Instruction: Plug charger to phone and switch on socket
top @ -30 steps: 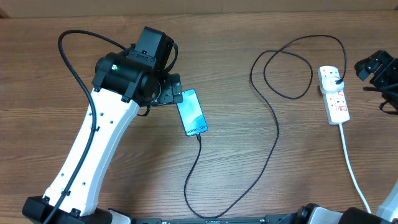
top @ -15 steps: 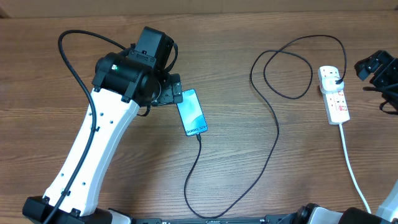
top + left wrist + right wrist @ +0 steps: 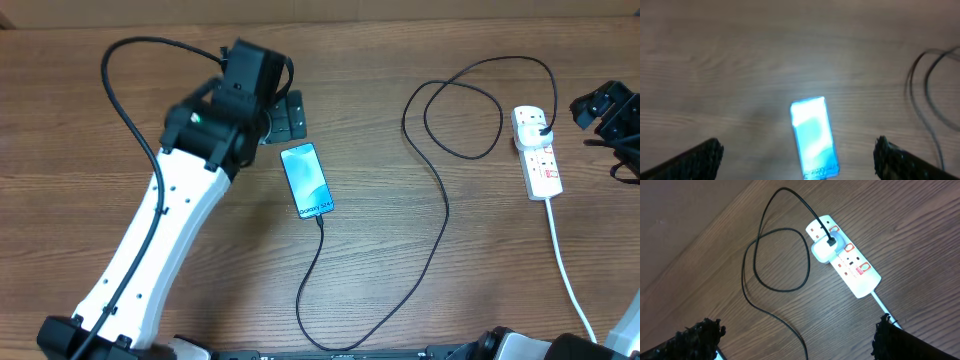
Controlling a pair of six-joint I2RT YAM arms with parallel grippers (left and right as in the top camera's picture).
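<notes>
Lit phone lies flat, charger joining it to white socket.

Overhead faces straight down on the whole counter, sharing the phone with the nearer left wrist view and the socket with the right.

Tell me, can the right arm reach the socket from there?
Probably yes: the open right gripper hangs near the socket, nothing between them; only the charger's plug sits on it.
</notes>
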